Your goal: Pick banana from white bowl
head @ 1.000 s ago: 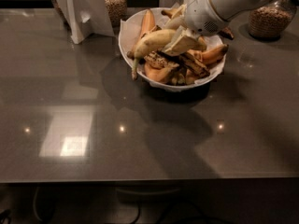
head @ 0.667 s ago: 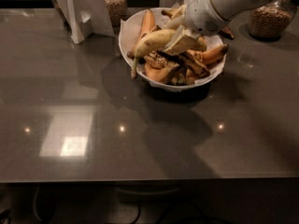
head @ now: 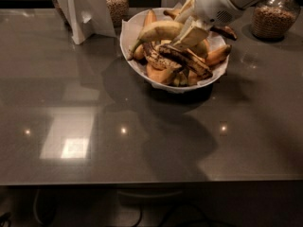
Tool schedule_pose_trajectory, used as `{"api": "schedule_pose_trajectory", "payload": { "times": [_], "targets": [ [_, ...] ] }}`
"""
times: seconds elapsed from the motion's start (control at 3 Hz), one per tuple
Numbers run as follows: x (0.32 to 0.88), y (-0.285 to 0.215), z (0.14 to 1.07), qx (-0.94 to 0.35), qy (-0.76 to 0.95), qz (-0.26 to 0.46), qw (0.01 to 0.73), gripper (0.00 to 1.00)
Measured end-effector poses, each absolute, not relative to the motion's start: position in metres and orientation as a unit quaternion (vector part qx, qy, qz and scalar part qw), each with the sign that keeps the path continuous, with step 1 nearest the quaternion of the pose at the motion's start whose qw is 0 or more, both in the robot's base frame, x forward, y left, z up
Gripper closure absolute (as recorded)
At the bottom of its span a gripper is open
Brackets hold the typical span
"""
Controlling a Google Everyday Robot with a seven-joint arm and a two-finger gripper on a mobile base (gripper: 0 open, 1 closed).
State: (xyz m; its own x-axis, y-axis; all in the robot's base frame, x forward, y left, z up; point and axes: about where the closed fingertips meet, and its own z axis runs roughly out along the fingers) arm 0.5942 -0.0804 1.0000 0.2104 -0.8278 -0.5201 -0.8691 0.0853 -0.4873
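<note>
The white bowl [head: 137, 56] stands at the back middle of the dark table, lined with white paper and heaped with fruit. The banana [head: 158, 31], long, curved and pale yellow-green, lies on top of the heap with its thin stem pointing down-left over the bowl's left rim. My gripper [head: 180, 31] reaches in from the upper right. Its cream fingers [head: 191, 34] are closed on the banana's right end, one above and one below. The banana sits slightly raised above the other fruit. My white arm hides the bowl's back right.
Blackened spotted bananas [head: 177, 58] and smaller orange ones [head: 215, 56] lie under the banana. A glass jar [head: 116, 1] and a white stand [head: 83, 11] are at the back left, and another jar [head: 272, 15] at the back right. The table's front edge [head: 151, 182] is near.
The banana's right end has risen a little with the gripper. The bowl and the other fruit have stayed put.
</note>
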Motion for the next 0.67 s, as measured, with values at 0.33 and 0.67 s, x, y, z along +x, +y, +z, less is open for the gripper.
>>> {"api": "schedule_pose_trajectory", "payload": {
  "times": [0.33, 0.67],
  "targets": [
    [0.5819, -0.0879, 1.0137, -0.675, 0.628, 0.021, 0.385, 1.00],
    [0.5727, -0.0932, 1.0211, -0.682, 0.629, 0.013, 0.373, 1.00]
  ]
}}
